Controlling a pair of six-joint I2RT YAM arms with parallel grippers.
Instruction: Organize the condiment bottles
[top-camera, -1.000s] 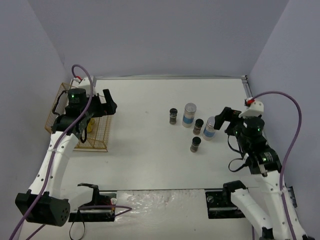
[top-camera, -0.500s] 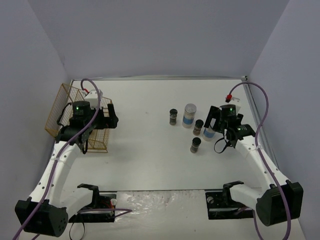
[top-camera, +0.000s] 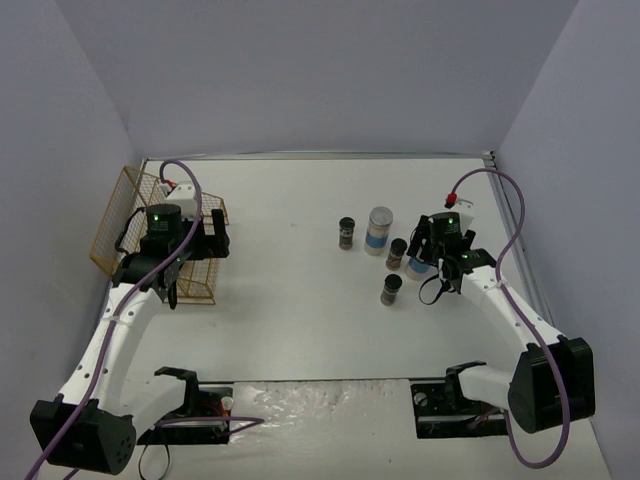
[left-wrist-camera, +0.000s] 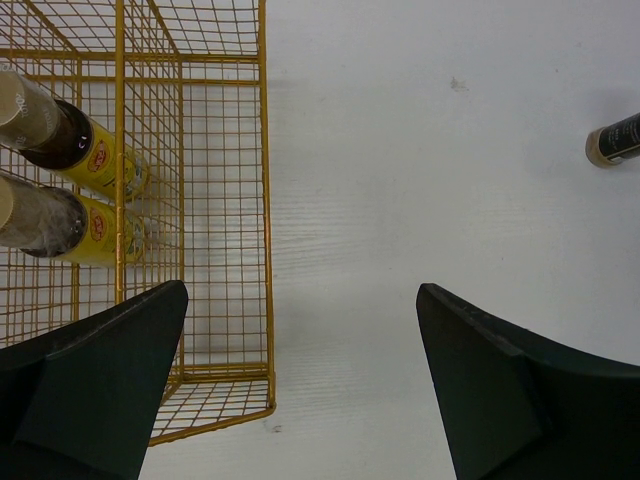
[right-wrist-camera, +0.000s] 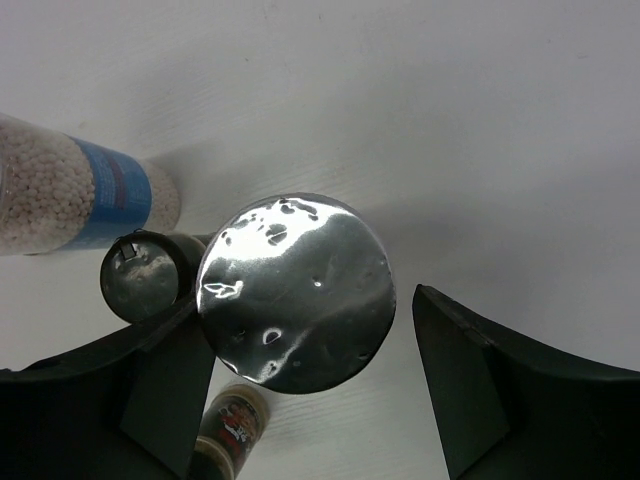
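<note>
Your right pincer (right-wrist-camera: 305, 300) is released, its jaws spread either side of a tall clear jar with a shiny grey lid (right-wrist-camera: 295, 290). That jar stands in the right half of the white counter (top-camera: 290, 300), nearer the right edge than the left. It is not centred: the lid looks close against one finger, while a clear gap shows at the other. If you clench from here, one finger will likely push the jar sideways before the grip settles, and a jar this tall could tip.

A short dark jar with a black lid (right-wrist-camera: 145, 275) stands just beside the crowded finger, so any sideways drift may knock it over. The other tall clear jar with a blue label (right-wrist-camera: 75, 195) is near as well. Gripping on the slick lid instead of the body risks a slip.

Your left pincer (left-wrist-camera: 300, 295) is also released and holds nothing. It hovers over a corner of the gold wire rack (left-wrist-camera: 265, 200) by the left edge, where two slim yellow bottles (left-wrist-camera: 95, 150) already sit. Lower it carelessly and a finger could snag the wire and drag the rack.
</note>
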